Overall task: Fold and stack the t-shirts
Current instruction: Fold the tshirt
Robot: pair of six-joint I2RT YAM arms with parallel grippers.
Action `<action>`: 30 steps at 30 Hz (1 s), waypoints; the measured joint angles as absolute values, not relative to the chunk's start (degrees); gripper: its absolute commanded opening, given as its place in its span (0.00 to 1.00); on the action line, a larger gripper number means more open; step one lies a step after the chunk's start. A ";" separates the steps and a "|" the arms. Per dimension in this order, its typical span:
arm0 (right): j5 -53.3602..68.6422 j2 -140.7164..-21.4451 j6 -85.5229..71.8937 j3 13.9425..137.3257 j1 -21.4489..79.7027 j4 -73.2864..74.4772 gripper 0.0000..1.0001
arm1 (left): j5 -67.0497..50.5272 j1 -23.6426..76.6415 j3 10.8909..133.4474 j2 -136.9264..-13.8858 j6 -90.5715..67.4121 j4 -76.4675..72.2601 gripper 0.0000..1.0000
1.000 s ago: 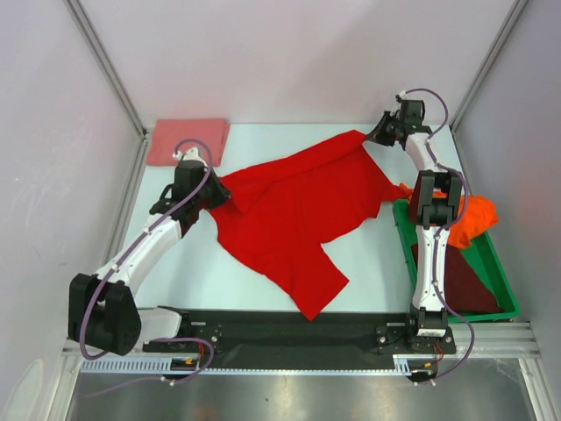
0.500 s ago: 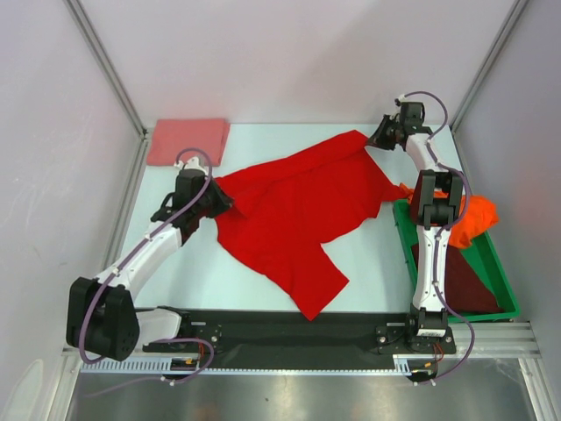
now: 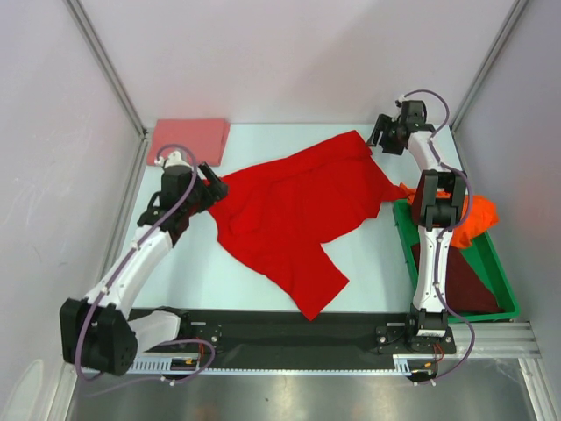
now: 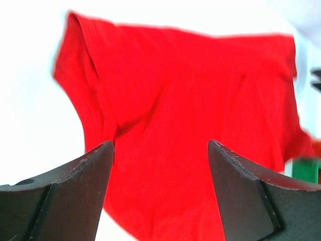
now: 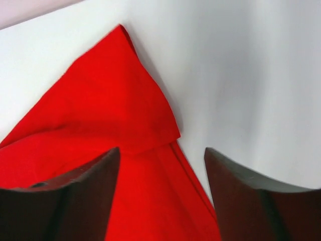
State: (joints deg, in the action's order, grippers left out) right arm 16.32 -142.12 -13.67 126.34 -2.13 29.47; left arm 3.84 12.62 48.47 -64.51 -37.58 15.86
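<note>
Lying spread and rumpled across the middle of the table (image 3: 368,263): bright red t-shirt (image 3: 294,215), unfolded; one sleeve points to the lower centre of the top view, its far corner reaches the upper right. Salmon-pink t-shirt (image 3: 187,140) sits folded flat at the table's upper-left corner, apart from the red one; orange t-shirt (image 3: 478,213) is bunched at the far end of the green bin (image 3: 507,294) at right, spilling over the rim; dark maroon t-shirt (image 3: 473,289) lies in the near part of the same bin. Red shirt's right edge runs close to the bin's far-left corner; can't tell if it touches the orange cloth there.

Left gripper (image 3: 214,178) is at the red shirt's left edge, fingers spread apart, nothing between them; left wrist view shows blurred red cloth beyond the fingertips; contact can't be judged. Right gripper (image 3: 379,137) is at the shirt's far corner, upper right of the top view, jaws likewise parted, holding nothing; right wrist view shows the shirt's pointed corner on bare table just past the fingers.

Right arm (image 3: 429,254) stretches up along the bin's left side, covering part of the bin and the orange shirt. Grey walls (image 3: 289,53) and metal frame posts (image 3: 105,66) surround the table.
</note>
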 measured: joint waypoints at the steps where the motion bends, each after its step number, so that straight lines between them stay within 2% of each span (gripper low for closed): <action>1: 16.14 -142.12 -13.23 127.15 -2.00 29.74 0.76 | 3.92 11.86 49.95 -66.00 -37.69 15.75 0.83; 4: 15.81 -142.41 -11.73 130.96 -1.52 30.76 0.77 | 4.75 9.54 53.80 -72.42 -38.02 13.82 0.87; 9: 15.81 -141.71 -10.39 134.06 0.43 29.82 0.77 | 4.78 4.27 54.61 -82.08 -38.22 11.14 0.87; 11: 15.90 -140.86 -10.22 132.60 1.54 29.21 0.77 | 4.78 1.98 55.22 -85.76 -38.15 10.72 0.87; 13: 15.88 -139.79 -10.00 130.41 2.35 28.86 0.77 | 4.58 0.12 57.04 -89.41 -38.17 10.50 0.79; 16: 15.90 -137.88 -9.78 126.43 3.49 28.36 0.78 | 2.24 -2.52 61.54 -95.68 -38.63 8.69 0.75; 18: 15.90 -136.18 -9.74 123.44 3.73 27.88 0.78 | 0.27 -3.99 63.72 -99.53 -39.20 6.74 0.70; 25: 15.84 -131.37 -9.13 118.02 3.22 25.61 0.78 | -5.06 -6.04 66.19 -108.27 -39.57 3.42 0.69; 28: 15.86 -130.67 -9.15 117.99 3.03 24.49 0.78 | -7.31 -6.04 66.37 -110.13 -39.42 1.83 0.73; 30: 15.90 -130.58 -9.17 117.97 3.03 23.99 0.78 | -8.47 -6.04 66.54 -110.83 -39.40 0.86 0.72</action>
State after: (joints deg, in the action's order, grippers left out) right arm 15.90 -130.58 -9.17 117.97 3.03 23.99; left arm -8.47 -6.04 66.54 -110.83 -39.40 0.86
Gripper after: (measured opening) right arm 0.779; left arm 0.725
